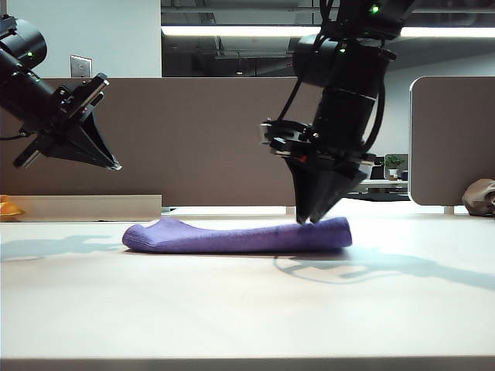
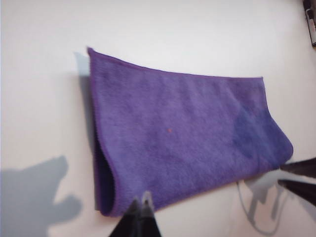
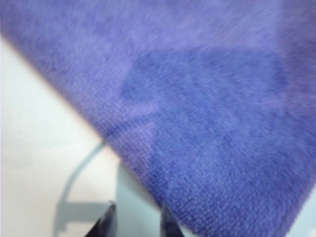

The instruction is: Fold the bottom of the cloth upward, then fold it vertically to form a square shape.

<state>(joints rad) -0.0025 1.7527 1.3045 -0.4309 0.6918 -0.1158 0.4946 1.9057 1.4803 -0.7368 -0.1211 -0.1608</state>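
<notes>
- A pale table [image 1: 247, 309] is spreading across the exterior view, with brown partitions [image 1: 201, 139] and ceiling lights behind.
- The left gripper [image 1: 114, 165] is hanging at upper left, tips together, empty; the right gripper [image 1: 308, 220] — jaws slightly apart — is poised over the cloth's right end, gripping nothing.
- The cloth [image 1: 240, 234] is lying folded at centre, long axis left-right.

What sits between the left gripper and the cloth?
Nothing: in the exterior view the left gripper, jaws shut, hangs above the cloth with only air and bare table between.
</notes>
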